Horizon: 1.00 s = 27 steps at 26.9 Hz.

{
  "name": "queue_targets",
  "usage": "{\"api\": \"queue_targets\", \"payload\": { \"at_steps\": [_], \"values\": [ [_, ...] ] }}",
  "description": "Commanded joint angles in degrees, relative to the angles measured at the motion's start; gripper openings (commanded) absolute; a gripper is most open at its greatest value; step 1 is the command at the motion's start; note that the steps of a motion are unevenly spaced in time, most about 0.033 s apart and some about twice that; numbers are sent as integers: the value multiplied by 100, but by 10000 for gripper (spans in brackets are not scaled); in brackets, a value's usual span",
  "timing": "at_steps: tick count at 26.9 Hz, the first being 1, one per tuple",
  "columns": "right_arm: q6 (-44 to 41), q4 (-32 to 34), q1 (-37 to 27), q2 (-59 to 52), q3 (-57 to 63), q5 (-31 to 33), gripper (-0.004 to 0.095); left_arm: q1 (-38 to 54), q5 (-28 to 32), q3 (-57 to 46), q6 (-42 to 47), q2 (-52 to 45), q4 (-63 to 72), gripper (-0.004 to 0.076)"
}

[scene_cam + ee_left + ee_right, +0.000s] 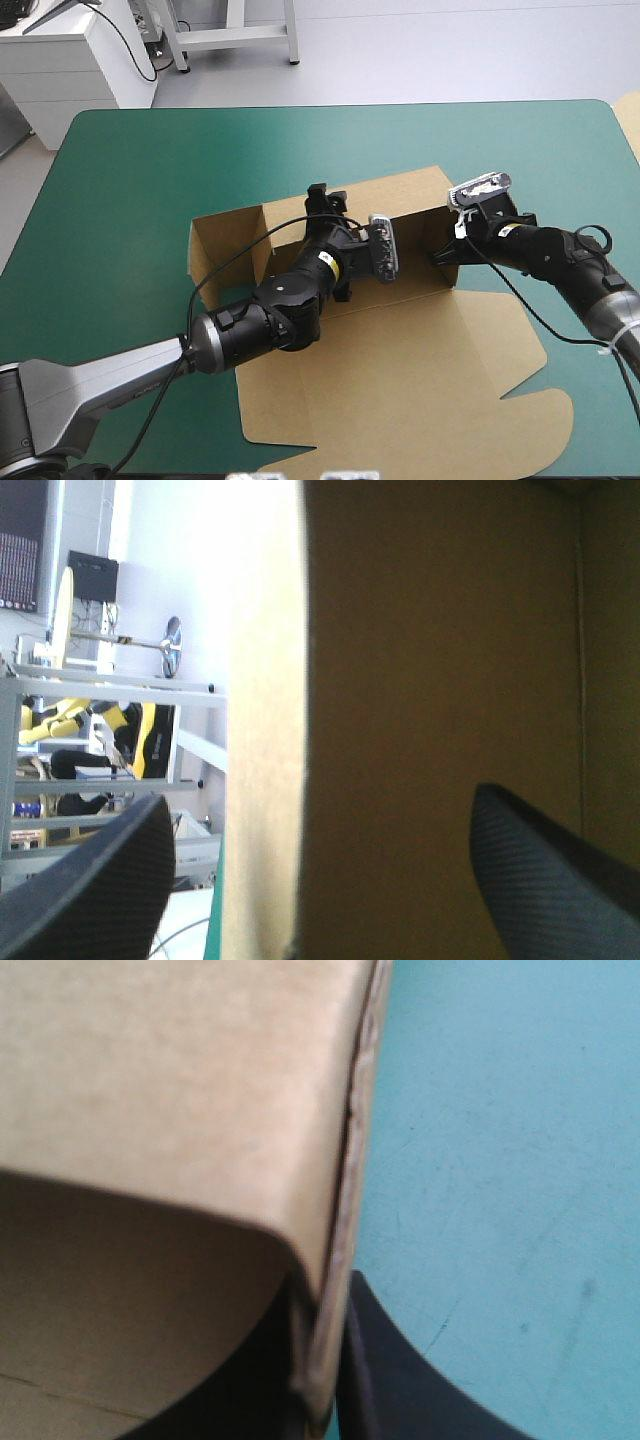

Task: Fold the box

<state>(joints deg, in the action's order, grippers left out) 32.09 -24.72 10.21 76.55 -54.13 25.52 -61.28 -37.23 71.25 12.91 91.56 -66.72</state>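
Box (400, 370) lies midway across the teal-green cover (130, 200), far walls up, lid flat. My left gripper (320, 810) straddles its far wall, fingers spread, gripping nothing. My right gripper (320, 1385) pinches its side wall. If I pull unevenly, that wall may buckle or spring free.

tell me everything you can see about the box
The box is a cut sheet of brown board, partly formed. Its far and side walls stand raised, while its near panel, with rounded tabs, lies flat on the teal-green cover. The open left gripper straddles a raised wall's edge, and the right gripper is shut on the right-side wall.
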Motion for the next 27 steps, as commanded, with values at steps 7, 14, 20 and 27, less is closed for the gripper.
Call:
{"api": "queue_targets", "payload": {
  "at_steps": [7, 14, 20, 27],
  "values": [
    [-823, 756, -14, -169, -162, -554, -15, -1424, -1554, 937, -1141, -617, -44, 568],
    [-823, 742, -14, -169, -162, -544, -16, -1454, -2381, 1560, -1676, -748, 481, 46],
    [-823, 752, -14, -169, -162, -522, -16, -914, -2437, 2273, -2351, -748, 1961, 16],
    [-823, 763, -14, -169, -162, -487, -16, 682, -2437, 3027, -2818, -748, 4008, 16]
  ]
}}
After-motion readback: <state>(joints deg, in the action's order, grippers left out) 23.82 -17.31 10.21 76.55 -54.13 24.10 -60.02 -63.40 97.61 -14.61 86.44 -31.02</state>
